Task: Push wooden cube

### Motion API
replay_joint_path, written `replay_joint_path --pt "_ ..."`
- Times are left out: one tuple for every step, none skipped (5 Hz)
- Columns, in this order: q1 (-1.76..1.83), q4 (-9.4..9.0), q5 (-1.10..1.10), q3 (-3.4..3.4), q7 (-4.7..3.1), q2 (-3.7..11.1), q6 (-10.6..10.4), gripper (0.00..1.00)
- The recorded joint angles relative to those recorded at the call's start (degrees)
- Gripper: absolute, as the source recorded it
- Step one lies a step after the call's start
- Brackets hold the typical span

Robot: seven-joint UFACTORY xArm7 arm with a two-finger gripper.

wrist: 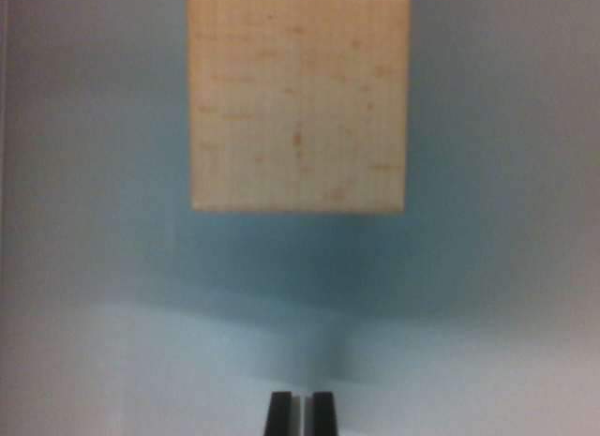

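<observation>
A pale wooden cube (298, 98) with small brown flecks fills the upper middle of the wrist view, resting on a blue-grey surface (94, 173). Its near face is square to the camera and slightly blurred. My gripper (300, 413) shows at the bottom centre as two black fingertips (279, 414) pressed close together, with only a thin light slit between them. It is shut with nothing between the fingers. The gripper stands below the cube in the picture, in line with the cube's middle, with a band of bare surface between them.
A dark shadow (300, 267) lies on the surface just below the cube. The surface turns lighter toward the bottom of the view (141, 380). A pale vertical strip (4, 211) runs along the wrist view's left edge.
</observation>
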Motion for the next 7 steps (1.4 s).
replay_joint_path --pt "0.0 0.0 0.0 0.0 0.0 0.0 0.0 1.0" --pt "0.0 0.0 0.0 0.0 0.0 0.0 0.0 1.0" --pt "0.0 0.06 0.0 0.0 -0.01 0.03 0.0 1.0" --pt "0.0 0.06 0.0 0.0 -0.01 0.03 0.0 1.0" --pt "-0.01 0.55 -0.02 -0.05 -0.07 0.33 0.2 1.0" --pt "-0.01 0.55 -0.02 -0.05 -0.07 0.33 0.2 1.0" --pt "-0.03 1.47 -0.06 -0.12 -0.17 0.89 0.6 1.0"
